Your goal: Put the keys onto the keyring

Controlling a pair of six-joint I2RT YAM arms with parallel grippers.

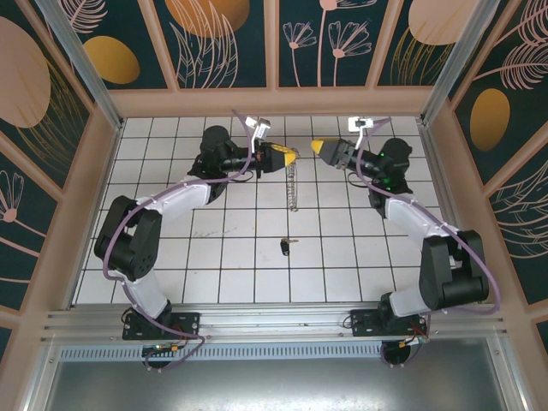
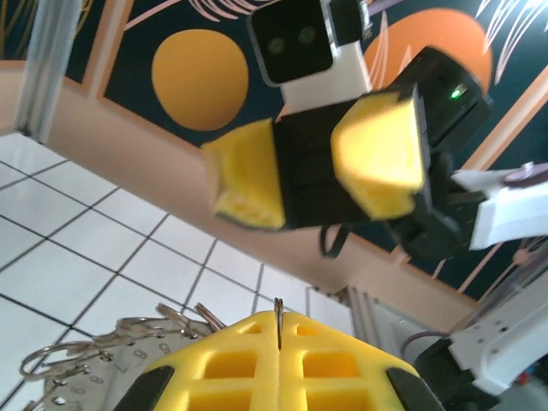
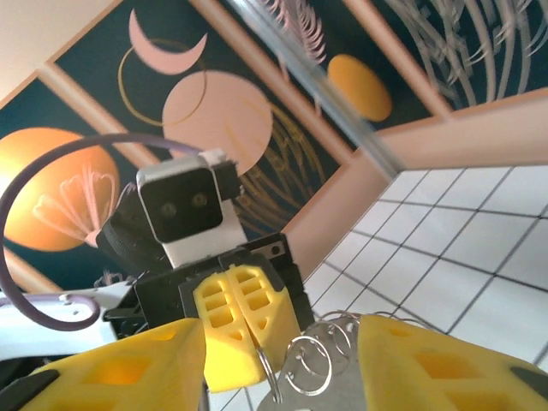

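Observation:
The key (image 1: pixel 285 247), tiny with a black head and a short silver blade, lies flat on the white tiles in the middle of the floor, well in front of both grippers. My left gripper (image 1: pixel 285 158) is held high and shut on the thin silver keyring (image 2: pixel 278 312); from it a narrow metal strip with several split rings (image 1: pixel 294 187) hangs down. My right gripper (image 1: pixel 324 147) faces it from the right, a short gap away, open and with nothing in it. In the right wrist view the rings (image 3: pixel 315 368) sit between my open right fingers (image 3: pixel 437 364), untouched.
White tiled floor (image 1: pixel 214 274) walled by a wooden frame (image 1: pixel 274 101) with patterned panels. Both arms reach toward the back middle, and their bases stand at the near edge.

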